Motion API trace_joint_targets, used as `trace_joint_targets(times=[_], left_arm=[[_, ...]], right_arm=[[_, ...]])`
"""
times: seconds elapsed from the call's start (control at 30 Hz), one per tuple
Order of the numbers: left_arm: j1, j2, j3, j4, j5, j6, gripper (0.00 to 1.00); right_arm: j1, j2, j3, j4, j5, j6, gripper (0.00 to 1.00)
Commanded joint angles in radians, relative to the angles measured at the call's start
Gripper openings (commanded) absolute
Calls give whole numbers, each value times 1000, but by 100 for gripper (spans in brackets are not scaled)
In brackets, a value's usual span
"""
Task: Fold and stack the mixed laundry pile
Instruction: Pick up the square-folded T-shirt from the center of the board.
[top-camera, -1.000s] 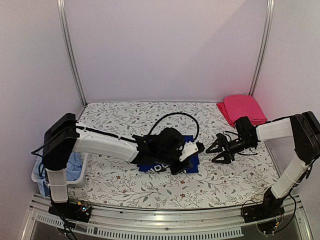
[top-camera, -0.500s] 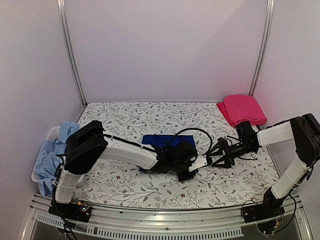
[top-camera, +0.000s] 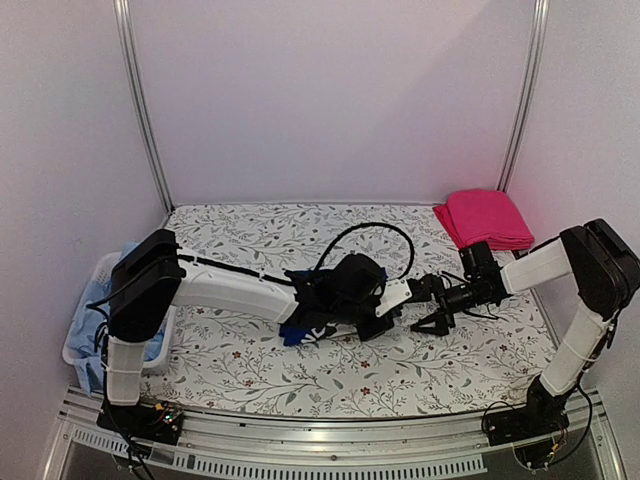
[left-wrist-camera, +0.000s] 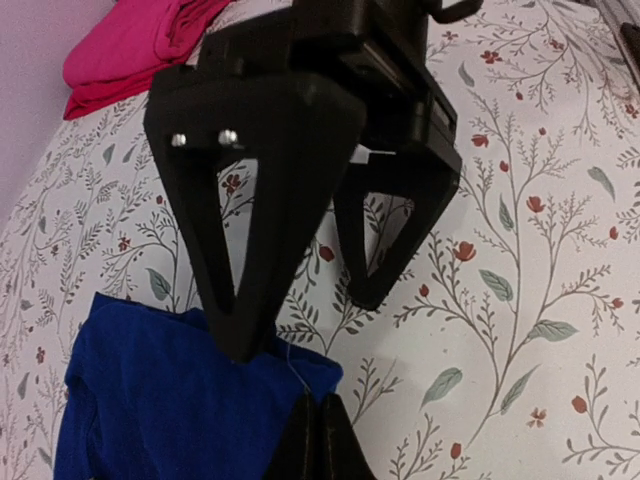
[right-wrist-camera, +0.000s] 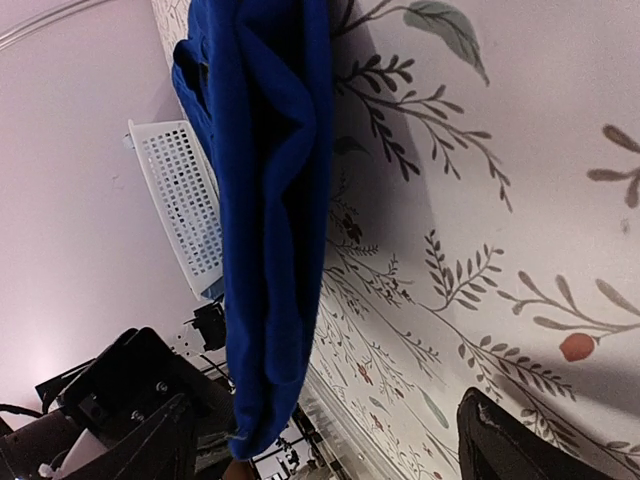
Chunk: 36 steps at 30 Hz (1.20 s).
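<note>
The royal-blue shirt (top-camera: 300, 328) lies folded mid-table, mostly hidden under my left arm in the top view. My left gripper (left-wrist-camera: 320, 440) is shut on its right corner (left-wrist-camera: 300, 385). My right gripper (left-wrist-camera: 305, 325) faces it from the right, open wide. Its fingers (left-wrist-camera: 240, 300) stand on either side of that same blue corner, over the floral cover. The right wrist view shows the shirt's folded edge (right-wrist-camera: 270, 250) between the spread fingers (right-wrist-camera: 500, 440). A folded red-pink garment (top-camera: 485, 218) lies at the back right. A light-blue shirt (top-camera: 92, 310) fills the basket.
The white perforated basket (top-camera: 75, 350) sits on the table at its left edge. The floral table cover (top-camera: 470, 350) spans the work surface. My left arm's cable (top-camera: 370, 232) loops above the shirt. Pale walls close in the back and both sides.
My left gripper has closed at the blue shirt's right corner and the arm has shifted over the shirt. My right gripper has opened wider and moved left to that corner.
</note>
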Motion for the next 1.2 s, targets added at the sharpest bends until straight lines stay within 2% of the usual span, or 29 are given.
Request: trace_joint_targets(times=[0.0, 0.2, 0.33, 0.5, 0.67, 0.8, 0.87, 0.9, 1.0, 1.1, 1.13, 1.17], left_arm=[[17, -49, -6, 49, 29, -22, 0], [16, -49, -5, 48, 35, -23, 0], [18, -47, 0, 49, 33, -17, 0], [21, -52, -2, 58, 39, -14, 0], [27, -51, -3, 56, 41, -8, 0], [34, -49, 4, 53, 30, -16, 0], [40, -55, 10, 40, 8, -46, 10], [44, -62, 11, 28, -8, -68, 19], [66, -102, -12, -3, -61, -142, 53], [99, -170, -70, -11, -74, -209, 76], [112, -195, -92, -14, -72, -228, 95], [122, -217, -111, -17, -75, -240, 99]], right_arm=[[68, 54, 55, 156, -15, 131, 89], [102, 118, 112, 258, 33, 271, 83], [120, 152, 146, 281, 80, 342, 69], [149, 232, 204, 299, 84, 360, 61], [155, 297, 241, 308, 80, 360, 43], [155, 317, 293, 246, 90, 330, 13], [154, 326, 379, 79, 122, 224, 3], [154, 331, 441, -25, 146, 164, 0], [153, 355, 621, -328, 265, -93, 0], [140, 381, 756, -546, 380, -283, 0], [134, 386, 793, -590, 426, -323, 0], [129, 393, 827, -630, 473, -373, 0]])
